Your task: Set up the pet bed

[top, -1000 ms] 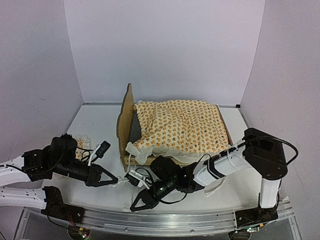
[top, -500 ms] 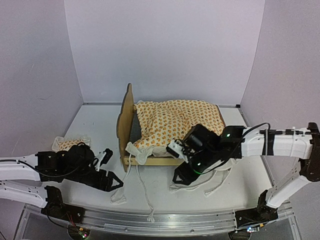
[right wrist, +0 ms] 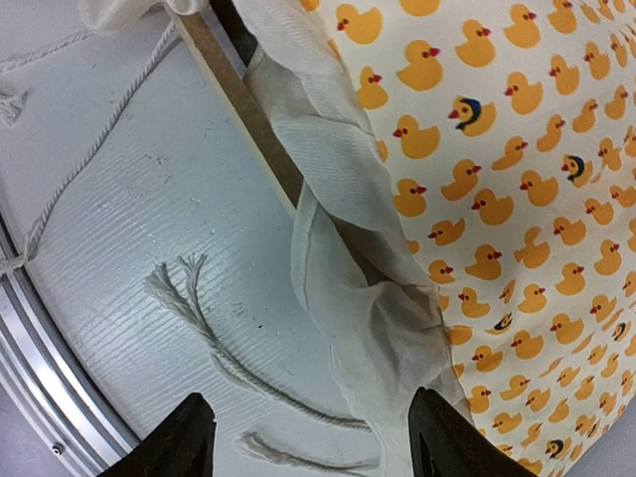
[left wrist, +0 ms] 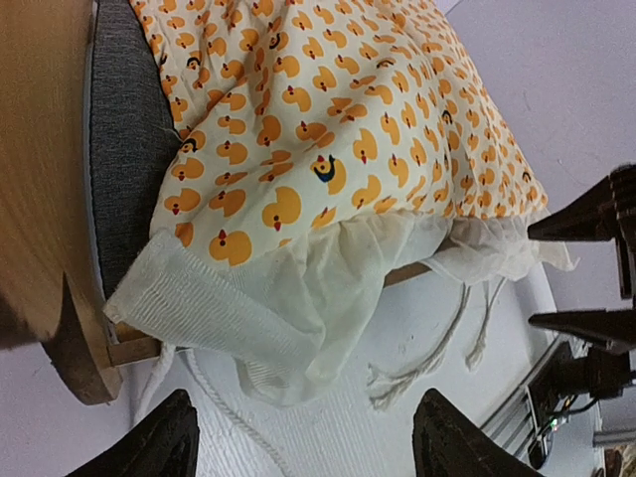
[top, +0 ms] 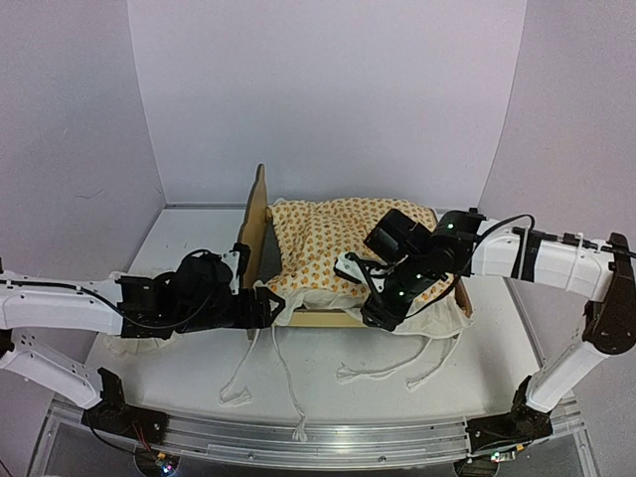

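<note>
Firstly, the left gripper [top: 266,307] is seen low over the table [top: 179,238], just beside the headboard end of the pet bed [top: 254,221]. Its fingers [left wrist: 164,442] are spread wide and nothing is pinched. The pet bed is set mid-table, toward the back wall. It is covered by a duck-print cover [top: 328,238], and white strings [top: 285,378] are laid in front. The right gripper [top: 381,313] is held at the bed's front side, spread wide too, with nothing gripped.

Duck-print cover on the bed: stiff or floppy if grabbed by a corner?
Likely floppy: the duck-print cover wrinkles and its ruffle sags over the side rail. Probably light: thin fabric. Its loose ties would likely trail along the table.
</note>
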Motion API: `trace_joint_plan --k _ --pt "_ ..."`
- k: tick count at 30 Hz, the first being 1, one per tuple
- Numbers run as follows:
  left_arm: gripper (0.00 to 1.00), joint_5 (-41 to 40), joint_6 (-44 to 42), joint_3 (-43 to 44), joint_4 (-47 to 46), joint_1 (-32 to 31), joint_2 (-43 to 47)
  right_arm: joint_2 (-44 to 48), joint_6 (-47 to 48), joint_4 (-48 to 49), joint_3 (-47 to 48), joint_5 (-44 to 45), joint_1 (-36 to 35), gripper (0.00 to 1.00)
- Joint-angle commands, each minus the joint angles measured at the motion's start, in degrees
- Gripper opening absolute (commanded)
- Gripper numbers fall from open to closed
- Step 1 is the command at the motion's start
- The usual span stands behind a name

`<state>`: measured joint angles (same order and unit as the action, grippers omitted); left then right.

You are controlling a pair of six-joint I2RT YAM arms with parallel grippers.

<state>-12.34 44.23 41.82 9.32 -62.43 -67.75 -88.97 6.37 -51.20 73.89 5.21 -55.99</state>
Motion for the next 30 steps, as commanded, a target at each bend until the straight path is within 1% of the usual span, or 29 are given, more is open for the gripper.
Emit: trace_joint_plan --k 1,3,5,8,11,13,16,17,19,21,22,24,26,27,30 --pt "0.74 -6.76 6.5 2.64 -8.71 -0.01 -5.08 -1.53 8.7 8.11 -0.33 0.52 -0.81 0.68" --pt "0.73 -6.96 8.45 2.52 -11.12 -0.03 -6.77 -3.07 11.53 11.53 -1.46 2.03 -1.79 0.68" --pt "0.71 -7.32 7.68 2.09 -14.41 -0.41 -8.23 -4.19 14.13 14.66 -2.72 3.83 -2.63 0.68" --pt "0.67 -10.56 6.16 1.92 -15.31 -2.07 -9.87 -5.82 17.53 17.96 -3.42 5.81 -3.53 0.66" --pt "0.68 -13.47 7.03 0.44 -15.62 -3.03 -9.91 -8.07 19.05 20.74 -3.4 7.64 -3.66 0.62" --pt "0.68 -14.02 7.55 -0.29 -15.64 -3.04 -9.63 -10.18 19.81 21.14 -2.53 10.9 -3.64 0.57" --pt "0.68 -14.78 6.86 -1.37 -15.59 -4.0 -8.15 -12.08 20.65 21.53 -2.15 14.27 -3.83 0.44" --pt "0.68 -14.73 6.09 -1.5 -15.62 -4.31 -7.61 -12.32 20.74 21.62 -2.35 15.43 -3.84 0.39" --pt "0.68 -14.56 4.94 -2.16 -15.5 -4.55 -6.25 -12.1 20.95 22.16 -3.32 17.4 -3.93 0.24" --pt "0.68 -14.03 3.1 -2.61 -15.54 -4.66 -4.58 -10.69 20.96 22.28 -4.94 17.75 -4.03 0.12" --pt "0.68 -13.58 1.58 -2.75 -15.57 -4.72 -3.58 -9.74 20.85 22.28 -5.67 17.75 -4.05 0.08" --pt "0.68 -12.09 -2.66 -2.69 -15.55 -4.76 -1.81 -7.57 20.13 20.88 -6.69 17.31 -4.15 0.05" --pt "0.68 -9.84 -7.73 -2.18 -15.55 -4.8 -0.25 -5.4 18.74 18.38 -7.61 14.55 -4.14 0.0" --pt "0.68 -9.02 -11.22 -1.92 -15.5 -4.8 0.84 -4.32 18.49 17.21 -8.21 12.68 -4.18 0.0" --pt "0.68 -8.0 -16.94 -1.29 -15.44 -4.73 2.9 -2.29 17.01 12.87 -8.85 8.89 -4.17 0.0"
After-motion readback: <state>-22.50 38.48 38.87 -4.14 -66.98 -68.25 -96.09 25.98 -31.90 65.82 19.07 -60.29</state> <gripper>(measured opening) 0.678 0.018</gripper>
